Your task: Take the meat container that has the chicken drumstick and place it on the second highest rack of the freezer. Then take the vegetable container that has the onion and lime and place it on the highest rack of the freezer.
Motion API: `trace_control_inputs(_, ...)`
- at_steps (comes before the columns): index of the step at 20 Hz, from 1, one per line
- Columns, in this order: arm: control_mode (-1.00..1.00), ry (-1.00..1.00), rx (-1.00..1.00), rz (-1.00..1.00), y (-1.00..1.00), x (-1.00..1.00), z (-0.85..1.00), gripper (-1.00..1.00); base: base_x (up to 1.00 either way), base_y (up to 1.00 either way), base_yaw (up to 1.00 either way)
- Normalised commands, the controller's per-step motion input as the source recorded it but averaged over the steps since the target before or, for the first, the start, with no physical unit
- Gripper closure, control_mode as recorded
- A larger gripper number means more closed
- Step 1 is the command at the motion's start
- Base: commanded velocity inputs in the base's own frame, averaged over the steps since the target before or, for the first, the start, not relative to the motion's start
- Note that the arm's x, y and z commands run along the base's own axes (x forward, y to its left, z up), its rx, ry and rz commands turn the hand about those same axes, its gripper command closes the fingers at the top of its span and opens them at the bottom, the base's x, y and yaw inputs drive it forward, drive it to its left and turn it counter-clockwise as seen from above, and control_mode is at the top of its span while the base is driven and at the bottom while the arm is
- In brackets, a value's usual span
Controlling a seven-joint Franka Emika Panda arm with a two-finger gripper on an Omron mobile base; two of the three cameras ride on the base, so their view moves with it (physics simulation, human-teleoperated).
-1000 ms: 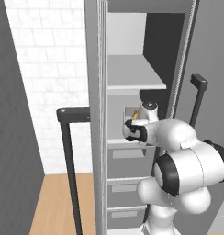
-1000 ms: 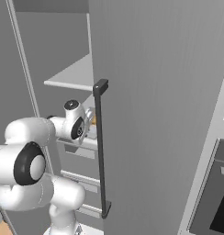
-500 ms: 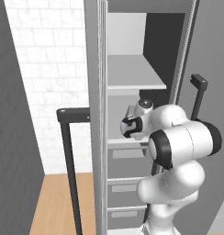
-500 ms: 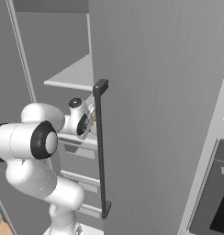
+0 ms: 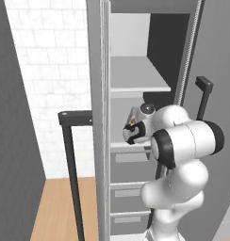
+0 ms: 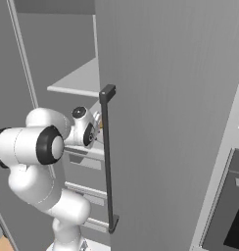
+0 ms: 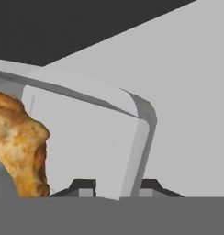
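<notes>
One tall grey freezer [image 5: 135, 75], door swung wide, long dark bar handle [image 6: 107, 157] upright on the door's outer face. Inside, pale shelves up high and grey drawers [image 5: 128, 188] stacked lower down. White tiled wall [image 5: 46, 70] off to the left of the cabinet, wooden floor [image 5: 55, 212] below it.

Next in size, white arm [image 5: 183, 141] rising in front of the drawers and bent forward, hand reaching into the cabinet at the rack just under the uppermost shelf in view.

Then meat container [image 7: 86, 137], pale grey, resting on that same rack near its front edge, rounded corner and thin rim close to the hand camera.

Smaller still, chicken drumstick [image 7: 19, 142], golden-brown with orange patches, lying inside the container against its left side as the hand view shows it.

Smallest, gripper [image 7: 117, 186]: fingers [image 7: 84, 185] slightly parted and straddling the container's rim, one tip standing clear of the wall with a gap, the other just beside the rim; released rather than clamped.
</notes>
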Motion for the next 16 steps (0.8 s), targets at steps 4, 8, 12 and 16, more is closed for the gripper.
trace_control_inputs(4, -1.0, -0.06, 0.0, 0.06, 0.0, 0.48, -0.3, 1.0, 0.0, 0.0, 0.0)
trace_control_inputs(8, -1.0, 0.0, 0.0, 0.1, 0.0, 0.45, -0.36, 1.0, 0.0, 0.0, 0.0)
trace_control_inputs(12, -1.0, -0.11, 0.0, 0.03, 0.0, 0.16, -0.38, 1.0, 0.0, 0.0, 0.0)
trace_control_inputs(16, -1.0, -0.13, 0.0, 0.0, 0.0, 0.0, -0.53, 1.0, 0.0, 0.0, 0.0)
